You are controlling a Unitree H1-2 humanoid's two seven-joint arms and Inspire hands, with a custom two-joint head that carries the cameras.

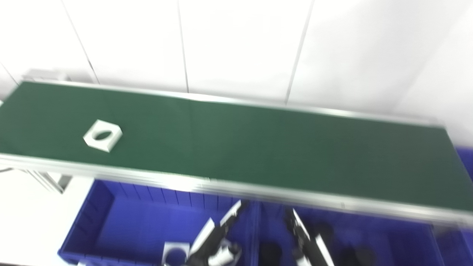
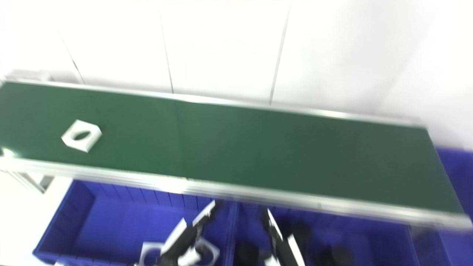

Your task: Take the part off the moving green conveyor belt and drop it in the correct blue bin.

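1. Plainly, the white square part (image 1: 102,135) with its round hole lay untouched at the left end of the green conveyor belt (image 1: 258,147); picking was not yet begun.
2. Both the left hand (image 1: 218,236) and right hand (image 1: 305,236) hung low over the blue bins (image 1: 92,218) — too blurred to tell whether their fingers were spread; neither held the part.
3. Left to do — grasp, carry, drop; similar white pieces (image 1: 173,253) already lay in the left bin.
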